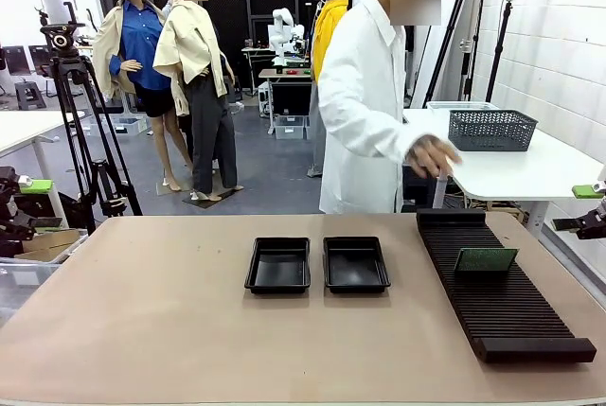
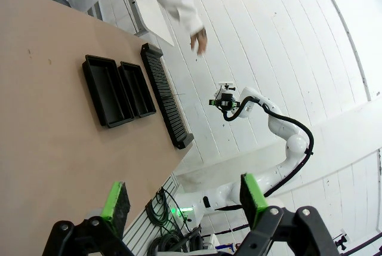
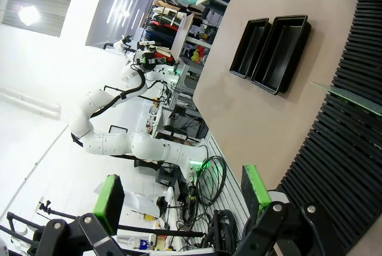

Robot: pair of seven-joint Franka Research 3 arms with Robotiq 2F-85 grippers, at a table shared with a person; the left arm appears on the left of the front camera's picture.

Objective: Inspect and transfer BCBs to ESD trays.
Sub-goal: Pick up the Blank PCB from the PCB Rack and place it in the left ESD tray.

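1. A tan desk [image 1: 142, 330] fronts a busy lab, where a person in a white coat [image 1: 365, 113] stands at the far side, one hand [image 1: 433, 154] hanging above the far end of a long black slotted rack [image 1: 511, 316].
2. I see two black ESD trays [image 1: 278, 269] lying side by side at mid-desk, close together, long sides parallel.
3. One green BCB [image 1: 486, 259] stands on edge in the rack's slots, right of the trays and apart from them.
4. My left end effector [image 2: 184, 199] hangs off the desk's left side, green pads spread wide, gripping nothing.
5. My right end effector [image 3: 182, 195] sits off the desk's right side beside the rack, its fingers likewise gaping.
6. A grey mesh basket [image 1: 490, 129] rests on a white table behind the person.
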